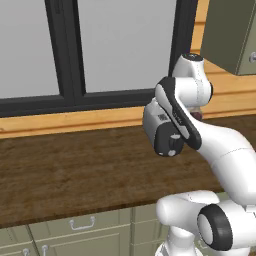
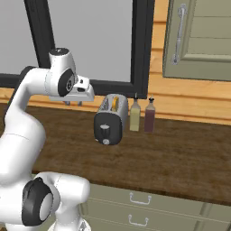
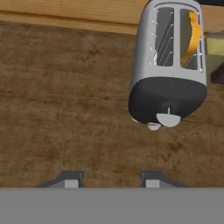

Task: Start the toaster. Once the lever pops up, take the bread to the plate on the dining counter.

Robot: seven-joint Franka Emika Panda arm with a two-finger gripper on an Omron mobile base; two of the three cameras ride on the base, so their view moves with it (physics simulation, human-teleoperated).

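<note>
A silver toaster (image 2: 110, 118) with a dark front stands on the wooden counter (image 2: 180, 158) below the window. The bread (image 2: 115, 103) stands in its right slot as an orange-tan slice (image 3: 194, 35). A pale lever (image 3: 168, 119) sticks out of the toaster's (image 3: 168, 65) dark front. My gripper (image 2: 74, 103) hangs to the left of the toaster, above the counter and apart from it. In the hand view the gripper (image 3: 109, 180) is open with nothing between its fingertips (image 3: 70, 179). The plate and the dining counter are out of view.
Two bottles, a yellowish one (image 2: 135, 115) and a dark red one (image 2: 149, 116), stand right beside the toaster. A wall cabinet (image 2: 198, 40) hangs above on the right. Pale green drawers (image 2: 140, 205) sit under the counter. Bare counter top (image 1: 65, 170) stretches to the left.
</note>
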